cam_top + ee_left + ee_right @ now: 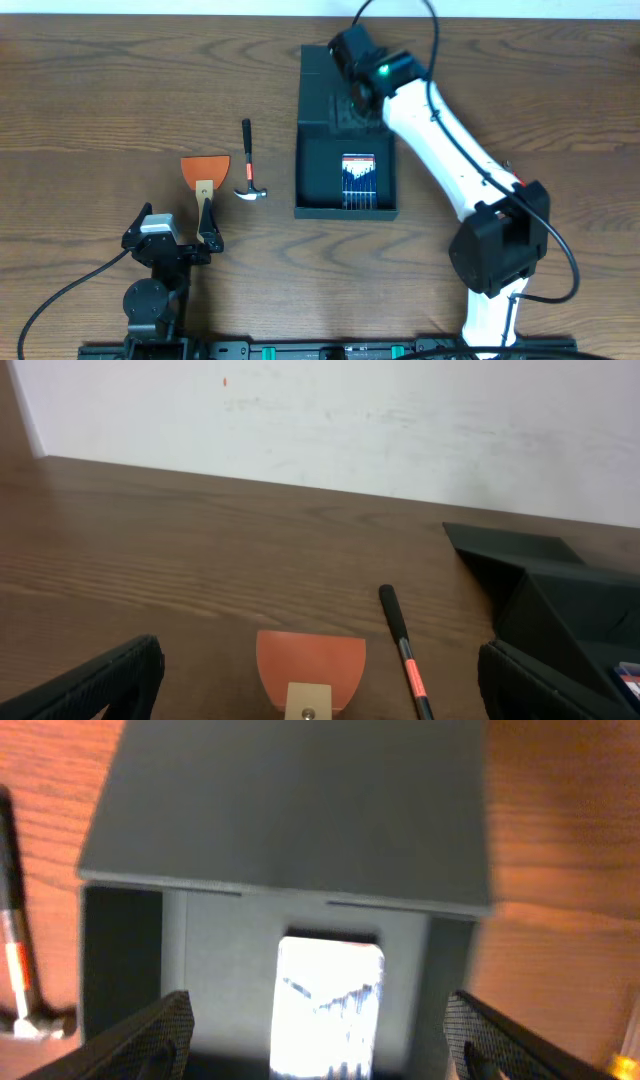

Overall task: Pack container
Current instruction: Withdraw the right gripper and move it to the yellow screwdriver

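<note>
- Roughly a third of the packing looks done: the box (pixel 312 150) sits open in the middle of the bench (pixel 90 90), its lid (pixel 318 85) folded back flat on the far side, and one packet (pixel 358 180) lies inside it.
- Two of the tools outside wait on the bench to the left of the box: a scraper (pixel 205 172) with an orange blade, and a hammer (pixel 247 160) just beside it, between the scraper and the box.
- The left hand (pixel 318 655) is released, its fingers (pixel 100 682) spread wide, with the scraper's pale handle lying between them and the blade pointing away.
- From the wrist view I can tell that neither finger touches the handle; both are well clear of it.
- The right hand (pixel 315 1010) is also released and grasps nothing; it hangs over the hinge end of the box, looking down at the lid and the packet.
- My reading is that the step in hand is moving the right hand off the box toward the right side of the bench.
- Packing the scraper with the left hand would call for lowering onto the handle, clenching across its narrow width, lifting clear of the hammer, and carrying it right over the near wall of the box to the free space beside the packet.
- The right hand would need to keep out of that path.
- Count: one box, one packet, one scraper, one hammer, one screwdriver, one pair of pliers, two hands.
</note>
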